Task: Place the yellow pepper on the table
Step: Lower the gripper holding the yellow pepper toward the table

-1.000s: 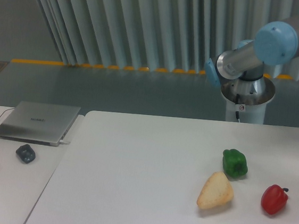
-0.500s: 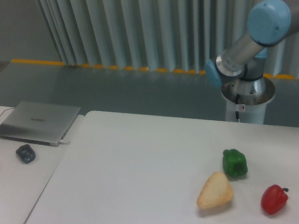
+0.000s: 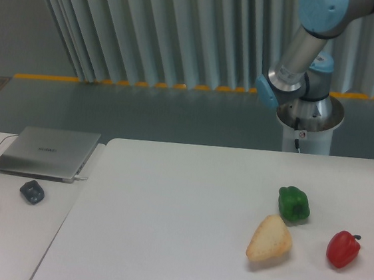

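green pepper [image 3: 294, 204], red pepper [image 3: 343, 249] on table [image 3: 164, 231]; tool seemingly off-frame.

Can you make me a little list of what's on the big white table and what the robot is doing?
green glossy bell pepper: on the big white table, right side
pale tan cone-shaped bread-like lump: just in front of the green pepper
red glossy bell pepper: right of the lump
yellow pepper: not in view
robot arm: raised behind the table
hand: out of the picture
closed grey laptop: on the side desk, left
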Tool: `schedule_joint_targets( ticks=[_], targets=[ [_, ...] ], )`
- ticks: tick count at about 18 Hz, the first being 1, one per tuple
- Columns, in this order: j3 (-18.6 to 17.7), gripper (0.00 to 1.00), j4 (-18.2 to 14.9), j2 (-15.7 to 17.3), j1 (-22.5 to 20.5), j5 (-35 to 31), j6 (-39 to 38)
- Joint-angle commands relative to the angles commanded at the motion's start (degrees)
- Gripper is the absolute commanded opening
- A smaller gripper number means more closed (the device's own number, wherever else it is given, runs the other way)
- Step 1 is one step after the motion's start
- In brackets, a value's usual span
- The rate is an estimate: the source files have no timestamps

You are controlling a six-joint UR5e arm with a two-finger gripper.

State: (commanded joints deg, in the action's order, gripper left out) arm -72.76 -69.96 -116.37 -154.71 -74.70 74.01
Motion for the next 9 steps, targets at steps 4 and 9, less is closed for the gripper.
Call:
schedule_joint_targets(
  ticks=[4, 9],
  targets=[
    [-1.33, 0.45, -0.17, 0.62, 6.42, -14.04, 0.08],
    [-3.35, 0.45, 2.54, 0.88, 11.43, -13.74, -9.28]
  ],
)
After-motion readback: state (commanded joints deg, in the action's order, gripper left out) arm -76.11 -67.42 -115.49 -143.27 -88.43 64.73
